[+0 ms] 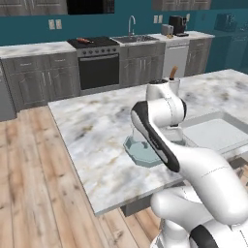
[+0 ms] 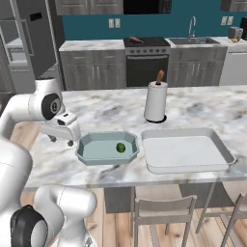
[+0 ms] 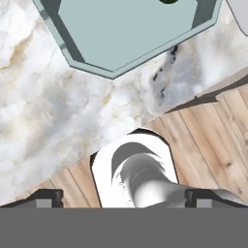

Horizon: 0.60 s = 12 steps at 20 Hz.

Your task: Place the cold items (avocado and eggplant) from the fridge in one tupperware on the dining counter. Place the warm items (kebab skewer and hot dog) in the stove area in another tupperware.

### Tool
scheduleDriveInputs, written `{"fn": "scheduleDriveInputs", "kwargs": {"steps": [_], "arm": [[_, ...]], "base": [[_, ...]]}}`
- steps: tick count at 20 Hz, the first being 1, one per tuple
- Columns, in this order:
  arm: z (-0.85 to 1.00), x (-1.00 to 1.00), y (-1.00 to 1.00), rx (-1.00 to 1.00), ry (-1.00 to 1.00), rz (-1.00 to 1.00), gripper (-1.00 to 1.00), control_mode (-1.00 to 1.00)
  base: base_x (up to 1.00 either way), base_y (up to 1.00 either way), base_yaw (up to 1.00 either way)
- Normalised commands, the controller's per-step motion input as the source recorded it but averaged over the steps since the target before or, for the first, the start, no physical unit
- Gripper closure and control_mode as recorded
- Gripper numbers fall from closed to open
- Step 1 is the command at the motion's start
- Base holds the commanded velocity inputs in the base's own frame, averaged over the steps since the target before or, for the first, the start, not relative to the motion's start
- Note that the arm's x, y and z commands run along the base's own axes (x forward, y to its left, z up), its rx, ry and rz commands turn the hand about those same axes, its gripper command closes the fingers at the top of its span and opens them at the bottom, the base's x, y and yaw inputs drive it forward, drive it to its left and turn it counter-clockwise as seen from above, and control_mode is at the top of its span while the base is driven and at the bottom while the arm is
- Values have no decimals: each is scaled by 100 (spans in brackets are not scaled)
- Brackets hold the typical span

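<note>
Item: marble-topped dining bench [image 2: 193, 103], carrying a pale blue-green octagonal tupperware [image 2: 107, 148] near its front edge. Contents: one small dark green avocado [image 2: 120, 147], lying loose on the floor of the tub toward its right side, the cold item apparently delivered. Beside it, just to the right, a larger shallow white rectangular tupperware [image 2: 185, 152], likely reserved for the warm items. Behind both, an upright white paper-towel roll on a wooden spindle [image 2: 156, 100]. Robot hand [image 2: 60, 128]: fingers spread wide apart, holding nothing, poised left of the blue-green tub over the bench edge. Eggplant not seen; judged still outstanding. Black stove [image 2: 146, 42] at the far wall bears a reddish item, too small to identify.
</note>
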Motion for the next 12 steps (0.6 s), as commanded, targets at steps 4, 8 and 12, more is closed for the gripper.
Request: {"fn": "scheduleDriveInputs", "kwargs": {"steps": [4,8,12], "arm": [[0,0,0,0,0,0,-100,-100],[0,-25,3,0,0,0,-100,-100],[-2,-48,19,0,0,3,-100,100]], "base": [[0,0,0],[0,0,0],[-24,13,3]]}}
